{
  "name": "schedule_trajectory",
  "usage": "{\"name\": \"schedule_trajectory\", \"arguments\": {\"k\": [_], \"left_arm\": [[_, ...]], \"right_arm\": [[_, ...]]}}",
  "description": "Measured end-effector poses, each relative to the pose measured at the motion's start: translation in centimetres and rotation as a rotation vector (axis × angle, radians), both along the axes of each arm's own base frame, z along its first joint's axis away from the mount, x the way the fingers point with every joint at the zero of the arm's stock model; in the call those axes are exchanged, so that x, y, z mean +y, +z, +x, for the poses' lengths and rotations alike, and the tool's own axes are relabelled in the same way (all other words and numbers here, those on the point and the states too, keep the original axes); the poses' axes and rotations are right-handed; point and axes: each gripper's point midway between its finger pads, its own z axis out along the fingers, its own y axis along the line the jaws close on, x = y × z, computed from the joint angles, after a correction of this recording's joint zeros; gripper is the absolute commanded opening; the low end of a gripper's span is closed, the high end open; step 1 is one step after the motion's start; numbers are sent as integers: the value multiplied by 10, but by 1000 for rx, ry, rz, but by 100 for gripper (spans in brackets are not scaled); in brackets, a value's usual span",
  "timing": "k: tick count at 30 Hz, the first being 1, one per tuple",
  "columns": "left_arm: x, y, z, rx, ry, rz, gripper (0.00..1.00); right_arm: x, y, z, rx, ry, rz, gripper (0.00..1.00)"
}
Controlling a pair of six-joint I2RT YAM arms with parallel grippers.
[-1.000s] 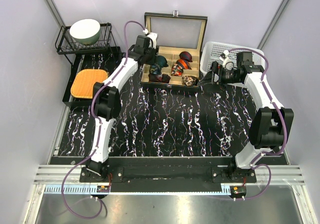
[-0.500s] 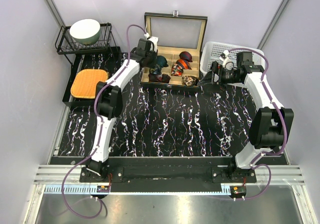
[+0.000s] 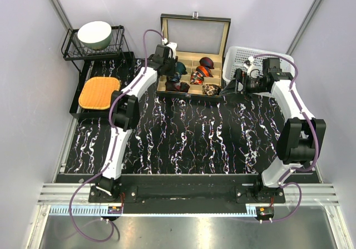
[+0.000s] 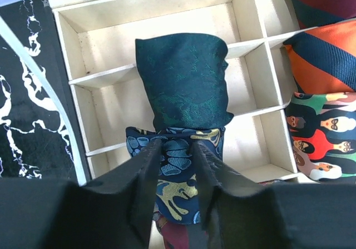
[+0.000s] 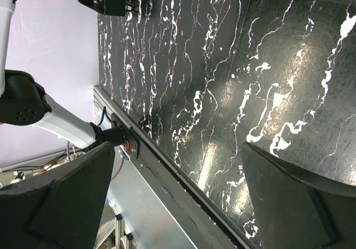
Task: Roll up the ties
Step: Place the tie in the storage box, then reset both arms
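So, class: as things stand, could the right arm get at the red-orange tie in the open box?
Probably yes. The right gripper hangs open just beside the right end of the box, nothing lies between it and the red-orange tie, and the left gripper is over the left compartments.

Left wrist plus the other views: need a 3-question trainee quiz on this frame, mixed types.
1. True or false: the right claw is open, with only tabletop between its fingers.
2. In the left wrist view, the navy patterned tie lies between the fingers of the left claw. Where is the green tie relative to it? A) just beyond it, touching B) nearer the camera than it C) far to the right, apart
3. In the top view, what sits in the wire rack at the rear left?
Key: 1 true; 2 A; 3 a pale bowl.
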Motion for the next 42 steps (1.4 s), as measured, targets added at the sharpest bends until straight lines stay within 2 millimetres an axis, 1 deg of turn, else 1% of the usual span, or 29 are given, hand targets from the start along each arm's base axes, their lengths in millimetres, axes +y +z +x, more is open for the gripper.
{"name": "schedule_trajectory", "arguments": {"k": [1, 3, 4, 5, 7, 8, 10, 12, 15, 16, 17, 18, 19, 20, 21, 23, 25, 27, 30, 31, 32, 33, 35, 37, 38, 39, 42], "left_arm": [[0, 0, 0, 0, -2, 0, 55], [0, 0, 0, 0, -6, 0, 64], [1, 0, 0, 0, -5, 0, 71], [1, 1, -1, 2, -7, 3, 74], [3, 4, -5, 8, -17, 18, 84], [4, 8, -7, 7, -22, 25, 98], [8, 27, -14, -5, -39, 44, 99], [12, 61, -19, -49, -55, 56, 99], [19, 131, -35, -144, -81, 66, 99], [23, 156, -43, -181, -91, 67, 99], [25, 176, -51, -210, -98, 66, 99], [31, 203, -65, -244, -110, 68, 99], [35, 224, -79, -267, -121, 65, 99], [39, 239, -91, -284, -131, 57, 99], [43, 254, -109, -296, -146, 45, 99], [51, 268, -137, -297, -173, 22, 99], [66, 257, -170, -235, -176, 10, 99], [78, 236, -190, -161, -160, 15, 99], [97, 177, -218, -3, -127, 32, 99], [103, 152, -230, 60, -119, 42, 99], [107, 133, -242, 114, -116, 52, 99], [112, 107, -259, 183, -112, 64, 99], [120, 75, -288, 273, -107, 78, 99], [125, 58, -310, 317, -102, 82, 99], [127, 54, -319, 327, -98, 81, 99], [129, 51, -328, 330, -93, 77, 99], [131, 56, -334, 295, -82, 62, 99]], "right_arm": [[0, -1, 0, 1, 1, 0, 100], [0, -2, 1, 2, 3, -2, 100], [0, -2, 1, 0, 3, -2, 100], [0, -1, 2, -2, 5, -3, 100], [-1, 3, 4, -17, 8, -7, 100], [-2, 6, 7, -31, 10, -12, 100], [-4, 12, 12, -63, 14, -32, 100], [-8, 19, 19, -111, 11, -64, 100], [-19, 34, 32, -182, -12, -124, 100], [-22, 38, 35, -202, -22, -139, 100], [-26, 43, 40, -224, -36, -159, 100], [-30, 48, 45, -246, -51, -179, 100], [-34, 53, 49, -263, -68, -198, 100], [-38, 56, 51, -276, -80, -215, 100], [-41, 57, 52, -283, -90, -225, 100], [-49, 59, 50, -278, -111, -226, 100], [-57, 59, 46, -260, -127, -189, 100], [-66, 52, 36, -221, -141, -151, 100], [-77, 26, 17, -135, -156, -135, 100], [-76, 12, 6, -101, -147, -138, 100], [-75, 3, -2, -73, -137, -139, 100], [-73, -9, -11, -47, -123, -148, 100], [-72, -27, -29, -8, -104, -175, 100], [-73, -41, -43, -1, -88, -223, 100], [-75, -47, -52, -3, -80, -258, 100], [-76, -52, -59, -13, -69, -297, 100], [-71, -63, -79, -61, -9, -408, 100]]}}
